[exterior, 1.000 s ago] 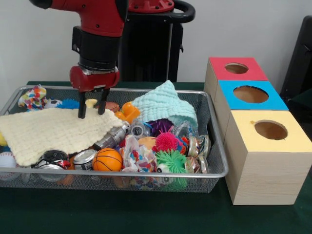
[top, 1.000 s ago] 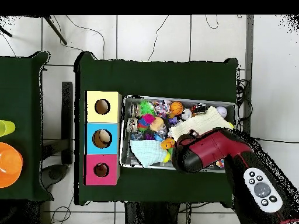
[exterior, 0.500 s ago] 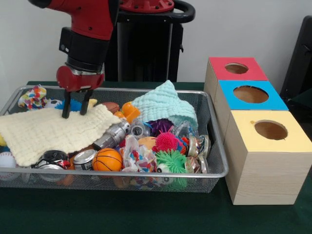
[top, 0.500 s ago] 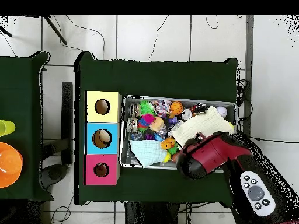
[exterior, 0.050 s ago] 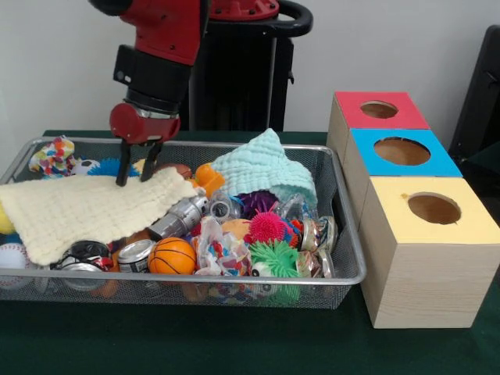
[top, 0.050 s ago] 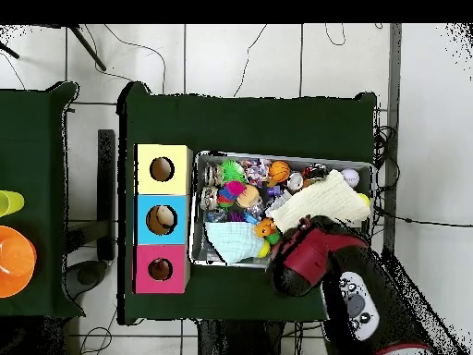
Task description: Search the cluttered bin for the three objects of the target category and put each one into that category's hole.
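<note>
While its two thin prongs stand apart, the pincer [exterior, 0.050 s ago: 134, 169] hangs over a nubbly cream cloth [exterior, 0.050 s ago: 86, 211].

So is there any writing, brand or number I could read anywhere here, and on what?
None can be read.
The cans at the wire bin's front carry print too blurred to make out.
The three boxes, red, blue and yellow, show plain coloured tops with holes and no lettering.
</note>
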{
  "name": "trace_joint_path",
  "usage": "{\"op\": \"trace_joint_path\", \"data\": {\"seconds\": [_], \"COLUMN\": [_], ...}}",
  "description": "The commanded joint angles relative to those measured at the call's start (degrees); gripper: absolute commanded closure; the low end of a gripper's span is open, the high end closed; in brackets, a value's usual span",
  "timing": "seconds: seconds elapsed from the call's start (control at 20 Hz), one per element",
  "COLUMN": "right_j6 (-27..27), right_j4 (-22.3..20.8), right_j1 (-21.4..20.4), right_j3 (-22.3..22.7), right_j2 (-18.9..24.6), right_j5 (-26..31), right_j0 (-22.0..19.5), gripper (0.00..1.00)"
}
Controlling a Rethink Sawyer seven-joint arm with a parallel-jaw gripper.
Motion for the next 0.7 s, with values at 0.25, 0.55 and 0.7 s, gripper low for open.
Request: {"op": "trace_joint_path", "data": {"seconds": [0.25, 0.55, 0.7], "right_j6": [32.8, 38.1, 39.8], "right_j4": [-5.2, -7.7, -8.2], "right_j1": [5.4, 6.7, 7.6], "right_j3": [-6.4, -9.2, -10.5], "right_j2": [-15.0, -19.5, -21.5], "right_j5": [-13.8, -16.6, -17.3], "right_j0": [11.3, 15.7, 17.4], "gripper": [1.0, 1.0, 1.0]}}
